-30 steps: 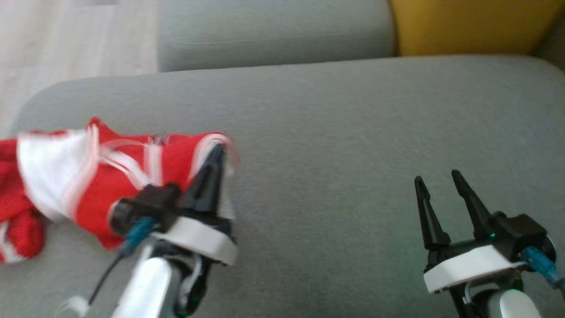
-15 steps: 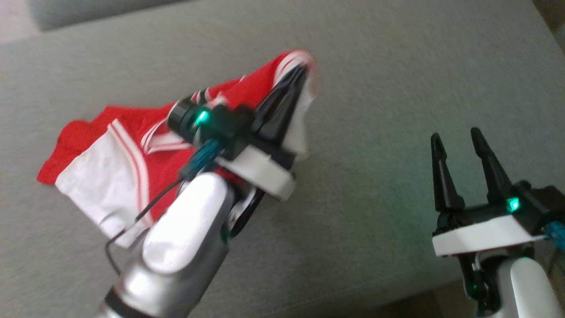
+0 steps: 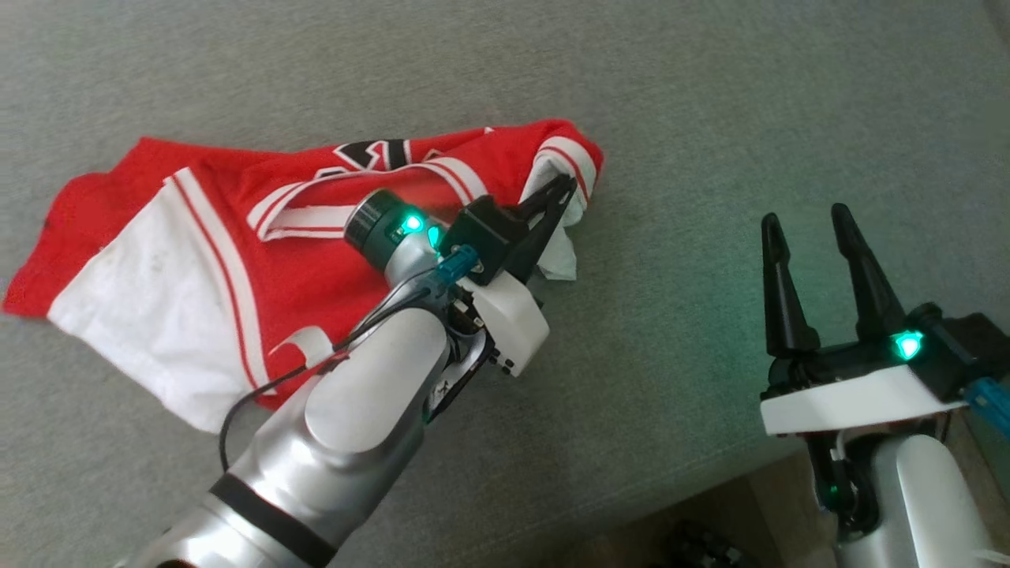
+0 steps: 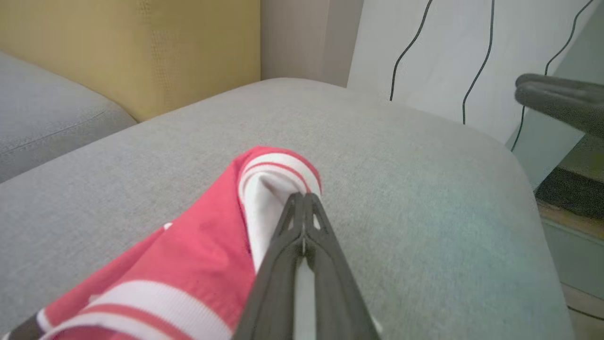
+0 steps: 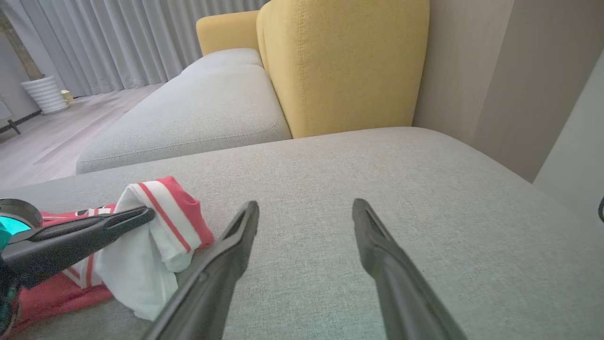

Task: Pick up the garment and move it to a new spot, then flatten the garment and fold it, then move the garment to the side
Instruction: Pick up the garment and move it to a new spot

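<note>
Garment (image 3: 197,260), a red and white jersey, lies on the grey sofa cushion (image 3: 710,118). Long axis runs left to right across the head view, and the raised striped corner points toward the right. Left gripper (image 3: 566,188) is clenched on that corner. Right gripper (image 3: 805,217) hovers well apart over the cushion, fingers spread.

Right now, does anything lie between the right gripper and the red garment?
Nothing visible does. Only bare grey cushion separates the open right gripper from the garment, and the left gripper is shut on the garment's nearest corner.
</note>
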{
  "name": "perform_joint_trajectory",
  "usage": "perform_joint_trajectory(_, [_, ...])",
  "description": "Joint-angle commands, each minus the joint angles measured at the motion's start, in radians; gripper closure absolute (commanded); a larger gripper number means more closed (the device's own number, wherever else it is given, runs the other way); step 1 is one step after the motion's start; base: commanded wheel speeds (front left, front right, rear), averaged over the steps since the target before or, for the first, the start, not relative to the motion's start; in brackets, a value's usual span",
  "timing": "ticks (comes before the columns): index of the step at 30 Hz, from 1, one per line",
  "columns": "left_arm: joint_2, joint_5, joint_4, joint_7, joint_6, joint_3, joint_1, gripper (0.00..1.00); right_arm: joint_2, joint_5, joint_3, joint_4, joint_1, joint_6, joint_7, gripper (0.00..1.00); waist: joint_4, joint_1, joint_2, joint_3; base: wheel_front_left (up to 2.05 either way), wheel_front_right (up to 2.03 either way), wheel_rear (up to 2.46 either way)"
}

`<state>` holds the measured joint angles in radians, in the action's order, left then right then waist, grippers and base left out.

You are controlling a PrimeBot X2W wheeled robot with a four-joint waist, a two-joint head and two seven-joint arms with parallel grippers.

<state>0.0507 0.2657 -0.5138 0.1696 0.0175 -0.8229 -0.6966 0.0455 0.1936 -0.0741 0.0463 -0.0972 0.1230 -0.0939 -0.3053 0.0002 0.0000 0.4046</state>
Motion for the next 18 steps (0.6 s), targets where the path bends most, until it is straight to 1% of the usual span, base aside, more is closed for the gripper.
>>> perform_joint_trajectory(1, [0.000, -0.005, 0.022, 0.013, -0.002, 0.019, -0.038, 0.73, 0.005, 0.004, -0.022, 0.024, -0.026, 0.008, -0.014, 0.00, 0.012, -0.0002, 0.0000, -0.008, 0.00, 0.00, 0.00])
perform_joint_trajectory(2, [0.000, -0.004, 0.016, 0.022, 0.000, 0.015, -0.034, 0.31, 0.005, 0.002, -0.022, 0.019, -0.029, 0.008, -0.016, 0.00, 0.019, -0.0002, 0.0000, -0.014, 0.00, 0.00, 0.00])
perform_joint_trajectory(3, [0.000, -0.001, 0.012, 0.033, 0.001, 0.014, -0.028, 0.00, 0.005, 0.002, -0.023, 0.014, -0.031, 0.008, -0.017, 0.00, 0.025, -0.0002, 0.0000, -0.022, 0.00, 0.00, 0.00])
perform_joint_trajectory(6, [0.006, 0.017, 0.023, 0.065, 0.008, 0.024, 0.001, 0.00, 0.005, -0.002, -0.026, 0.003, -0.033, 0.008, -0.016, 0.00, 0.051, -0.0002, 0.0000, -0.048, 0.00, 0.00, 0.00])
perform_joint_trajectory(9, [0.021, 0.049, 0.070, 0.085, -0.001, 0.065, 0.049, 0.00, 0.005, -0.010, -0.027, -0.004, -0.028, 0.008, -0.010, 0.00, 0.081, -0.0002, 0.0000, -0.077, 0.00, 0.00, 0.00])
perform_joint_trajectory(11, [0.039, 0.054, 0.112, 0.090, -0.023, 0.097, 0.080, 0.00, 0.005, -0.016, -0.023, -0.001, -0.023, 0.008, -0.006, 0.00, 0.105, -0.0002, 0.0000, -0.091, 0.00, 0.00, 0.00])
perform_joint_trajectory(18, [0.092, 0.053, 0.314, 0.092, -0.142, 0.289, 0.223, 0.00, 0.005, -0.044, -0.013, 0.010, -0.004, 0.008, 0.016, 0.00, 0.195, -0.0002, 0.0000, -0.148, 0.00, 0.00, 0.00])
